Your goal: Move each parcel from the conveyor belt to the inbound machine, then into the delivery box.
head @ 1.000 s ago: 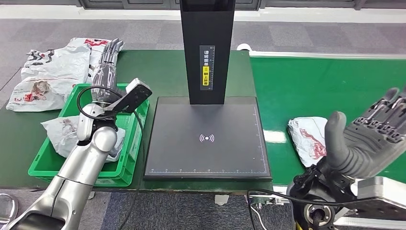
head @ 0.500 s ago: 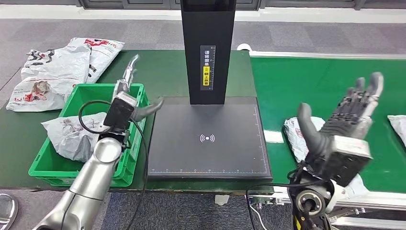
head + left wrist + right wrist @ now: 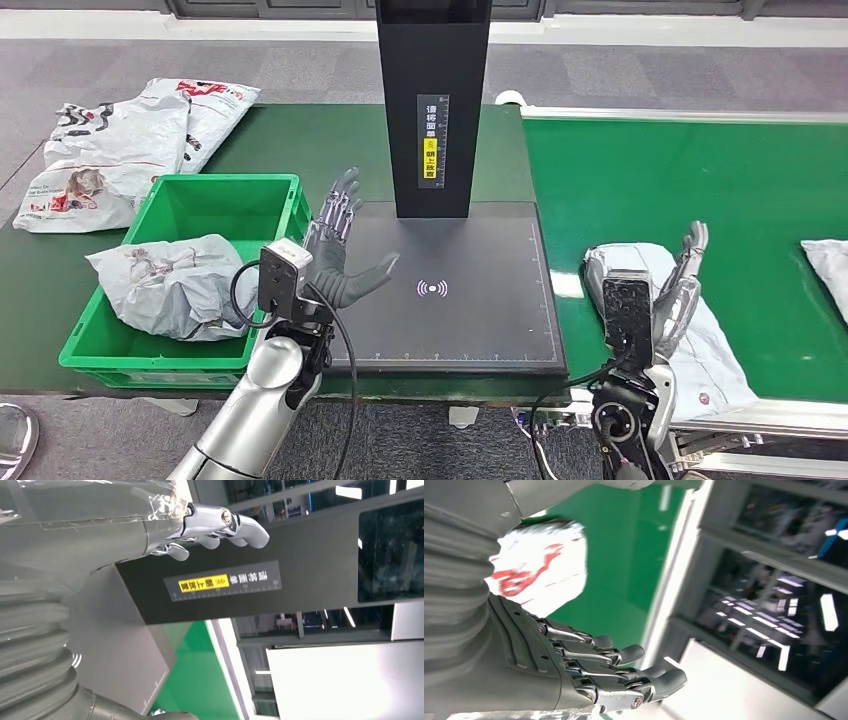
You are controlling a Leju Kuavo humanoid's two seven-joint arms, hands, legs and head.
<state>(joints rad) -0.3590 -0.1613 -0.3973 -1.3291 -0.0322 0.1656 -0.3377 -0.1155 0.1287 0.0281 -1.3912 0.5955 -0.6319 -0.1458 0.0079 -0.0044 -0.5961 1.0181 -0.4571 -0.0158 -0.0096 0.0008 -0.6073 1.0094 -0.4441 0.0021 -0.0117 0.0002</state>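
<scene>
Done: you have one parcel [image 3: 175, 285] in the delivery box [image 3: 230, 200].
Left: parcel on belt [image 3: 700, 340] beside your right hand [image 3: 675, 290].
Fingers: both hands spread, holding nothing; left hand [image 3: 335, 255] over the inbound machine [image 3: 480, 320].

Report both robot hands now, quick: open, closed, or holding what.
Left robot hand: open, holding nothing, above the scanner pad.
Right robot hand: open, holding nothing, over the parcel on the belt.

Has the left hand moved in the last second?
Yes. The left hand swung from over the green bin toward the black scanner plate.
</scene>
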